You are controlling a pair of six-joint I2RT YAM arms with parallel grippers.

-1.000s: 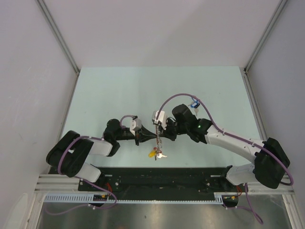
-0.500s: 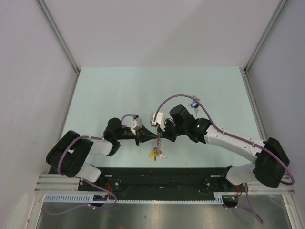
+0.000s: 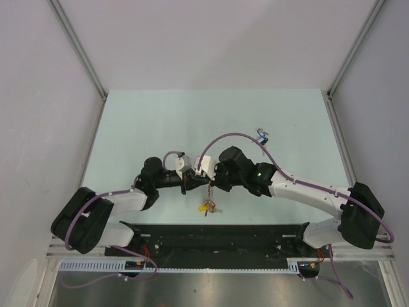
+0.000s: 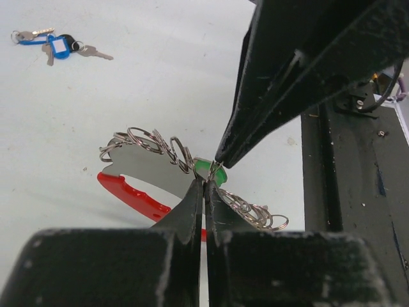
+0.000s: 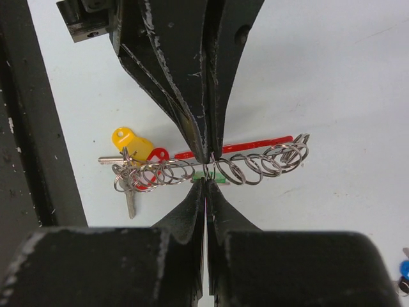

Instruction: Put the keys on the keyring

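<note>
The keyring (image 3: 208,192) is a chain of silvery rings with a curved red loop (image 5: 236,148), a yellow tag (image 5: 128,142) and a red tag (image 5: 156,155). It hangs between both grippers above the table. My left gripper (image 3: 195,182) is shut on one ring in the middle of the chain (image 4: 153,144). My right gripper (image 3: 211,181) meets it tip to tip and is shut on the ring's wire in front of the green key (image 5: 211,176), whose green head (image 4: 211,171) touches that ring. The blue key (image 3: 261,135) lies on the table at the back right, and shows in the left wrist view (image 4: 56,45).
The pale green table (image 3: 147,121) has grey walls on three sides. A black rail (image 3: 211,233) runs along the near edge, just below the hanging tags (image 3: 206,206). A loose metal key (image 5: 130,203) hangs from the bunch.
Both grippers have shifted a little to the left with the keyring held between them. The right arm's cable shifted a little over the blue key, which still shows.
</note>
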